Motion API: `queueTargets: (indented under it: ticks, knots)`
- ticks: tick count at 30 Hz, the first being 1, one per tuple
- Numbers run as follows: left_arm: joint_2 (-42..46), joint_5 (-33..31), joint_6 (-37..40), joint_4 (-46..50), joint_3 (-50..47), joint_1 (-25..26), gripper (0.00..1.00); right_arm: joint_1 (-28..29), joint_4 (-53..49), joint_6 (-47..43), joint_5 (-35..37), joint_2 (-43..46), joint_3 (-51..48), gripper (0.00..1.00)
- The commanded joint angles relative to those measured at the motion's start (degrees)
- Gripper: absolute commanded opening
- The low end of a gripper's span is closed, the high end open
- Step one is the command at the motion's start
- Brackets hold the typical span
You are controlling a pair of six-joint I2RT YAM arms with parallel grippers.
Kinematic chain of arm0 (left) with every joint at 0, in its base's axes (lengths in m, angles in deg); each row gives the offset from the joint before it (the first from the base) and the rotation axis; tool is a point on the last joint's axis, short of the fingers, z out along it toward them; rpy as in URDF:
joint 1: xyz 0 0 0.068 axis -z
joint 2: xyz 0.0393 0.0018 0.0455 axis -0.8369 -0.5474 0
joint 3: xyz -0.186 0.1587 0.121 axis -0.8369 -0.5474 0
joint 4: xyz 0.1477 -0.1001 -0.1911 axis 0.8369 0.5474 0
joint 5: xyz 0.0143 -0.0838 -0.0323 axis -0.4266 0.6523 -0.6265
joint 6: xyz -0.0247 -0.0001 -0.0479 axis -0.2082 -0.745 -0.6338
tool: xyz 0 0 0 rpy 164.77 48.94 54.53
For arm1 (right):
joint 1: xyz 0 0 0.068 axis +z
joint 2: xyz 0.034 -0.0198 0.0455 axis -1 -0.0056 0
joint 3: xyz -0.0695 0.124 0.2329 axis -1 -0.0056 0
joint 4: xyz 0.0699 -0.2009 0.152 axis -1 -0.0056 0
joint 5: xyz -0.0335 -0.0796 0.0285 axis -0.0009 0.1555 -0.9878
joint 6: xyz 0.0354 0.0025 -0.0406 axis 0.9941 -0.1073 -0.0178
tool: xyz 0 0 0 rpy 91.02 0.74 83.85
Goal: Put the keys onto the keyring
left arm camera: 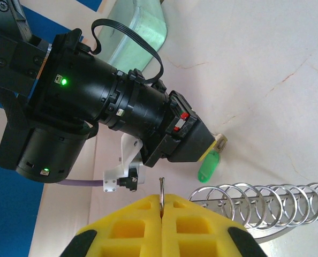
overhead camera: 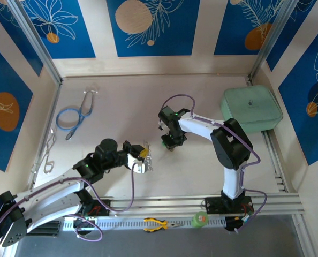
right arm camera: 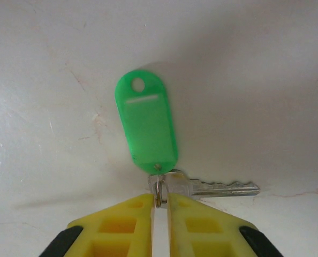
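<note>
Yellow fingertips (right arm camera: 124, 217) of the right gripper (right arm camera: 160, 201) fill the bottom of the right wrist view with only a narrow slit between them; a small silver split ring (right arm camera: 160, 191) sits in that slit, and whether the pads clamp it or merely flank it cannot be told; from the ring a green tag (right arm camera: 146, 128) lies flat toward the top of the frame, and the key (right arm camera: 220, 188) lies flat pointing right, both on the table. In the left wrist view the left gripper (left arm camera: 161, 202) is closed, pad against pad, pinching a thin silver ring seen edge-on, seemingly the end ring of the keyring (left arm camera: 266, 197), whose row of rings runs to the right edge.

From above, both grippers sit near the centre of the pale cream table (overhead camera: 127, 101), which has faint hairline marks; a blue stethoscope (overhead camera: 73, 115) and wire clips (overhead camera: 49, 155) lie at left, a mint-green box (overhead camera: 251, 108) at upper right, yellow-handled pliers (overhead camera: 158, 225) and a green tape roll (overhead camera: 201, 219) by the bottom rail; the walls are blue with white leaves.

The key's head is half hidden behind the split ring; the keyring is cut off at the frame edge.
</note>
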Motion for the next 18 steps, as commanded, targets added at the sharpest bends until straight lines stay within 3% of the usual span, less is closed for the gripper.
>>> queueTargets:
  ticks: [1,18]
  knots:
    - [0.04,1.60,0.23,-0.26,1.62,0.59,0.00,-0.12,-1.49,-0.05,-1.53,-0.57,0.85,0.16]
    - [-0.03,1.68,0.32,0.15,1.71,0.61,0.00,-0.18,-1.08,0.22,-2.65,-1.86,1.33,0.17]
